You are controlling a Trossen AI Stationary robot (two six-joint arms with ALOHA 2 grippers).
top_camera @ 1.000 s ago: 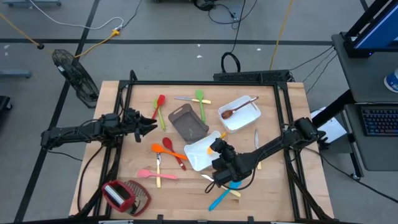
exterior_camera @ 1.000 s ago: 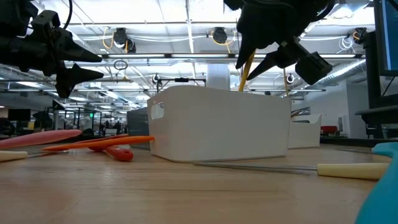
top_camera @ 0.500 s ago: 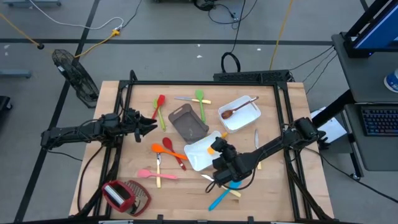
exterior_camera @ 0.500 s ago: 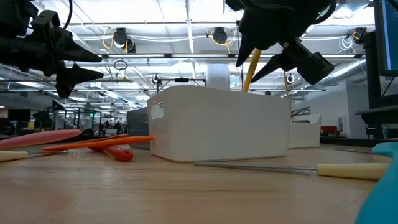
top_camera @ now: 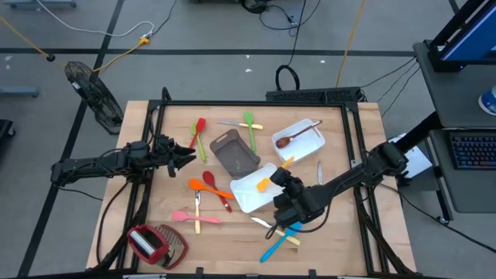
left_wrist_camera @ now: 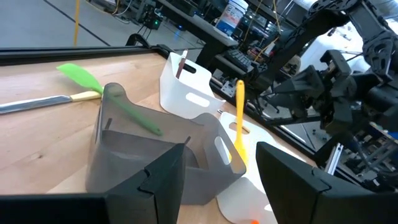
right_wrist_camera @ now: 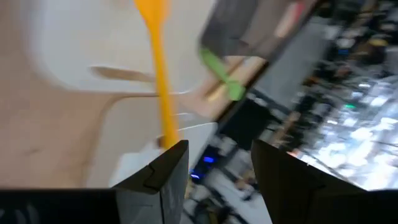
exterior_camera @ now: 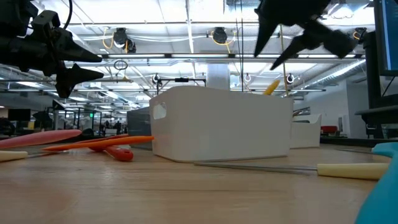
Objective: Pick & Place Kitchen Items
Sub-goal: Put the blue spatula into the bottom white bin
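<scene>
Leaning in the white tray (top_camera: pixel 246 191), the yellow spatula (top_camera: pixel 267 180) lies just beyond the open right claw (top_camera: pixel 288 188).

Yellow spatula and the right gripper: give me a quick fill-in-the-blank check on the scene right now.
1. The yellow spatula leans in the nearer ____ tray.
2. The right gripper stands ____, off the spatula.
3. The brown wooden spoon lies in the ____ white tray.
4. The left gripper hovers beside the ____ tray.

Missing: white; open; farther; grey-brown

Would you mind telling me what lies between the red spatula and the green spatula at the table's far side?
In the high view, between the red spatula and the green spatula lies a pale-handled metal knife, close to the green one; the far end of the grey-brown tray is there too.
</scene>
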